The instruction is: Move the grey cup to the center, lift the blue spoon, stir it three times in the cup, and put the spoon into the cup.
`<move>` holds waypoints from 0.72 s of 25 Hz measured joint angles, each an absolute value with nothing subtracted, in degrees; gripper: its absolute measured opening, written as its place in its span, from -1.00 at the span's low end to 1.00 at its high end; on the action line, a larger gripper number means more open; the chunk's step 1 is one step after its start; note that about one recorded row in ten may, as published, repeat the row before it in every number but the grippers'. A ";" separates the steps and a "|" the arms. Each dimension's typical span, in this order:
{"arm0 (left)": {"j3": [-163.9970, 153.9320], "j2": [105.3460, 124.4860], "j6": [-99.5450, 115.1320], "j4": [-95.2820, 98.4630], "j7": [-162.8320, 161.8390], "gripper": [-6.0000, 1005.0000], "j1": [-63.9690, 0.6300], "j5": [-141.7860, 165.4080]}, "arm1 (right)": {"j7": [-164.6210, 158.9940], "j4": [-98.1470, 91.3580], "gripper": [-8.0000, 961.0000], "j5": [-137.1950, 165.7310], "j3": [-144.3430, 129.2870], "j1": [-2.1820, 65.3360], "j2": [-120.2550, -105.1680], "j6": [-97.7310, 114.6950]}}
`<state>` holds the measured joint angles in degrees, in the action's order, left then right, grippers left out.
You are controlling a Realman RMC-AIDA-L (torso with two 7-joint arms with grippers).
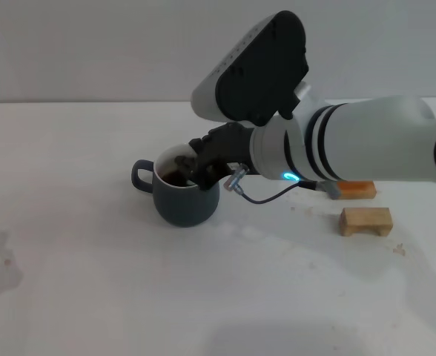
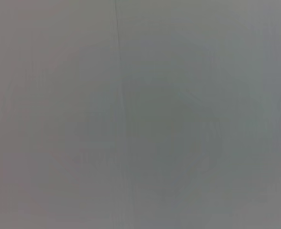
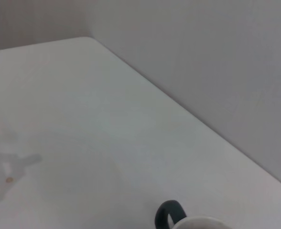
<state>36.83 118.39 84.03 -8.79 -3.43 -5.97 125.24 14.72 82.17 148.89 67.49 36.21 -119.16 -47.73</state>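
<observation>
Grey cup (image 1: 182, 194) sits centre-left of your head view; the right gripper (image 1: 203, 169) covers its mouth, so its grip cannot be judged.

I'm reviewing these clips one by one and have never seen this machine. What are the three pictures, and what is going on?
It is a two-armed robot. The head view looks down on a white table. The right arm reaches in; its pincer sits over the mouth of the grey cup, which holds dark liquid. Whether it holds the spoon cannot be seen. Two wooden blocks lie to the right. The right wrist view shows the table and the cup's handle. The left wrist view shows only plain grey; the left arm is barely in view.
</observation>
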 joint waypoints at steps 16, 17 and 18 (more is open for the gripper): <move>37.08 118.21 84.34 -8.65 -3.44 -0.99 -6.02 125.07 | 17.39 93.84 -0.23 166.97 64.97 4.27 -119.15 -5.74; 37.08 118.21 84.34 -8.56 -3.44 -0.99 -5.98 125.02 | 17.92 92.77 -0.23 166.97 64.79 0.84 -119.22 0.68; 37.06 118.23 84.36 -8.50 -3.44 -0.99 -5.97 125.01 | 18.17 91.42 -0.22 167.00 64.53 -1.87 -119.26 6.63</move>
